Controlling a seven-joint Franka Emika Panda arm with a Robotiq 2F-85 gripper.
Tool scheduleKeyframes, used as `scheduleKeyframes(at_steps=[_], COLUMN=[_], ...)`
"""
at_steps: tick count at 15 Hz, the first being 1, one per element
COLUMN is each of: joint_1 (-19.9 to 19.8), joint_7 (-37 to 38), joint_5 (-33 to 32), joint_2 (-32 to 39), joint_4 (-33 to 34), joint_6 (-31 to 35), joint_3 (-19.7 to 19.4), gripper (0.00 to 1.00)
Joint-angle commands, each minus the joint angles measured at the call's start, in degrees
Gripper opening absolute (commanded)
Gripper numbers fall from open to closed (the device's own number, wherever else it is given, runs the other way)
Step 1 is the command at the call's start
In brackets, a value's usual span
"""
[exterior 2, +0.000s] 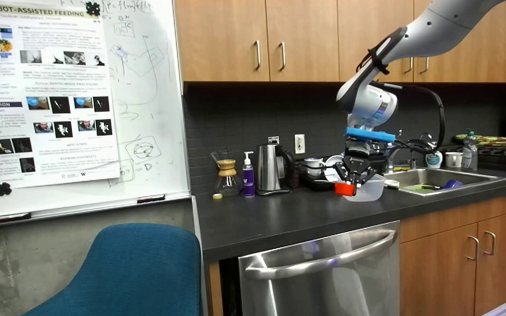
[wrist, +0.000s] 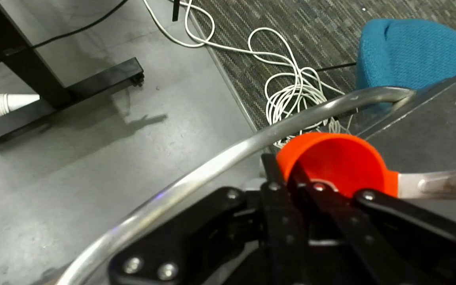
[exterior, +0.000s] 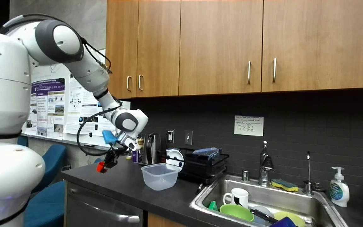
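Note:
My gripper [wrist: 284,168] is shut on the wall of an orange measuring cup [wrist: 344,160], one finger inside the cup and one outside. The cup's metal handle [wrist: 441,184] points to the right in the wrist view. The cup is in the air near the counter's front edge, and its open side faces the wrist camera. The cup also shows in both exterior views [exterior: 100,167] [exterior 2: 344,189], below the gripper [exterior: 108,164] [exterior 2: 355,186]. A clear plastic container [exterior: 160,179] stands on the dark counter [exterior: 124,179] near the gripper; it is partly behind the gripper in an exterior view [exterior 2: 369,192].
A steel kettle [exterior 2: 267,169], purple pump bottle [exterior 2: 248,177] and glass coffee maker [exterior 2: 227,180] stand at the back. A black dish rack [exterior: 200,164] stands beside the sink [exterior: 200,201], which holds a mug [exterior: 239,196] and green bowl [exterior: 236,212]. The dishwasher handle [exterior 2: 323,261] juts out below.

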Motion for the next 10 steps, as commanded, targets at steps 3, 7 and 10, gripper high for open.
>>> scheduleKeyframes(at_steps=[3, 7, 10], joint_1=[-1.7, -3.4, -4.4], joint_7=[-1.1, -3.3, -4.8], joint_5=[-3.1, -1.9, -1.2], joint_2=[2.0, 2.5, 3.0], joint_4=[6.7, 8.7, 9.4], joint_6=[-1.7, -1.5, -1.4], joint_3=[-2.1, -3.8, -4.7], gripper=[0.02, 0.02, 0.02])
